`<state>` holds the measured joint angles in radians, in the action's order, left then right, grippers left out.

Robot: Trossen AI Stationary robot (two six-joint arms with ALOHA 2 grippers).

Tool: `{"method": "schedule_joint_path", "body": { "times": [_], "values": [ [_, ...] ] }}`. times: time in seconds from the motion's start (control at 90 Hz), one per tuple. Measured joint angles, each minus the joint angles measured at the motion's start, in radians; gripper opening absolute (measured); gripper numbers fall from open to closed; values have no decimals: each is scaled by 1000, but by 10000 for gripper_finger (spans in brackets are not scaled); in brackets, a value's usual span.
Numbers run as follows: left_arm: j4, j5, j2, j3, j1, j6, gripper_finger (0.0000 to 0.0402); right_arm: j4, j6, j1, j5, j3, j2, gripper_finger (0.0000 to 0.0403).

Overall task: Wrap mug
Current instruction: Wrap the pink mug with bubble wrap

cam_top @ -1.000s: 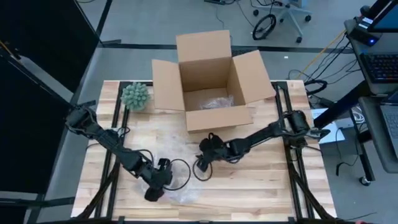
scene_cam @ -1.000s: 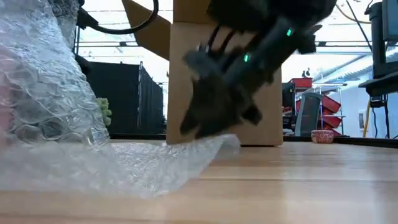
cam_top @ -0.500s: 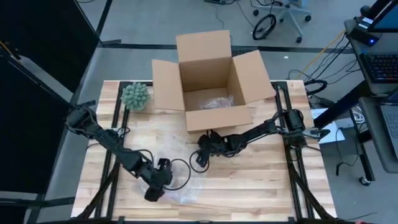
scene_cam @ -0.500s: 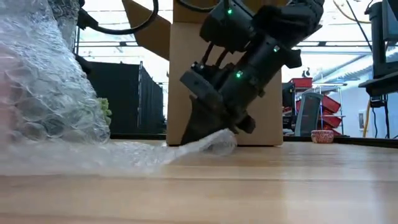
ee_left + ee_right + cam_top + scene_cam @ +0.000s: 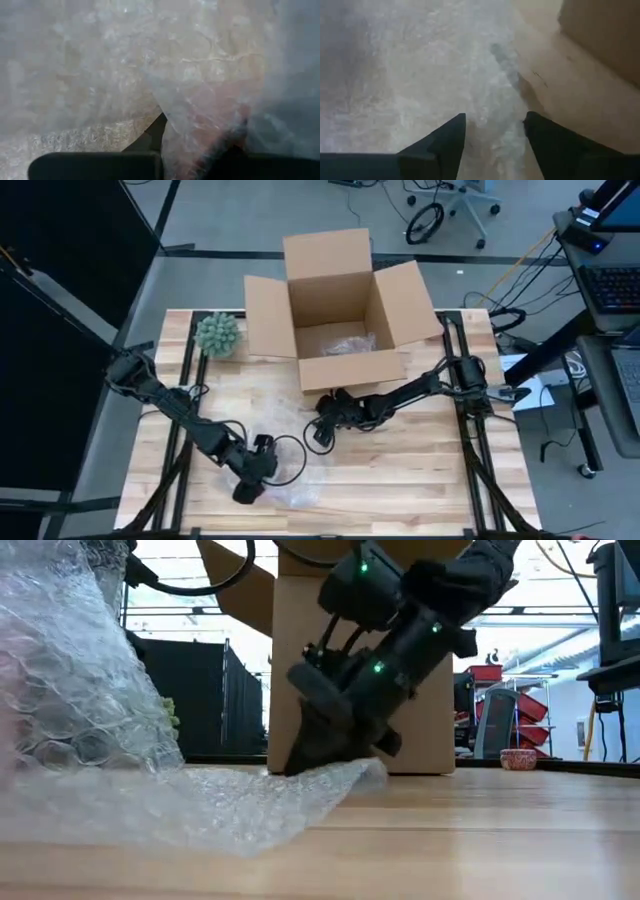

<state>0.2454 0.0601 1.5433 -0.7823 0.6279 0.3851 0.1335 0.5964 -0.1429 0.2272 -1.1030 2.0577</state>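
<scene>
Bubble wrap (image 5: 300, 480) lies across the lower middle of the wooden surface (image 5: 420, 480) in the high view; in the low view (image 5: 200, 805) it spreads flat over the lower left and bulges up into a tall mound at the far left edge. We read a faint pink shape inside that mound, likely the mug (image 5: 8, 690), also as a pinkish patch at lower right of the left wrist view (image 5: 220, 115); it is blurred, so we cannot confirm.

Left end effector (image 5: 248, 485) sits at the lower left of centre in the high view, pressed into the wrapped bundle. Film covers its fingers in the wrist view, so we cannot tell if it is clenched or released.

Right end effector (image 5: 322, 430) is at frame centre in the high view, tipped down onto the far edge of the sheet; in the low view (image 5: 305, 755) it touches the film just in front of the box. In the right wrist view its fingers (image 5: 445, 142) stand apart, released, with film beneath and between them.

Cardboard box (image 5: 340, 310) stands open at upper centre, clear wrap inside. Green spiky plant (image 5: 217, 333) sits at its left, upper left of the surface.
</scene>
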Motion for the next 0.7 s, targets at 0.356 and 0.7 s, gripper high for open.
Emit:
{"method": "schedule_joint_path", "body": {
  "times": [0.356,0.7],
  "values": [
    [1,-6,0,0,-26,0,20,135,-84,-16,-122,2,15,88],
    [0,-12,0,0,-31,-2,22,122,-121,-16,-105,3,-33,4]
  ]
}}
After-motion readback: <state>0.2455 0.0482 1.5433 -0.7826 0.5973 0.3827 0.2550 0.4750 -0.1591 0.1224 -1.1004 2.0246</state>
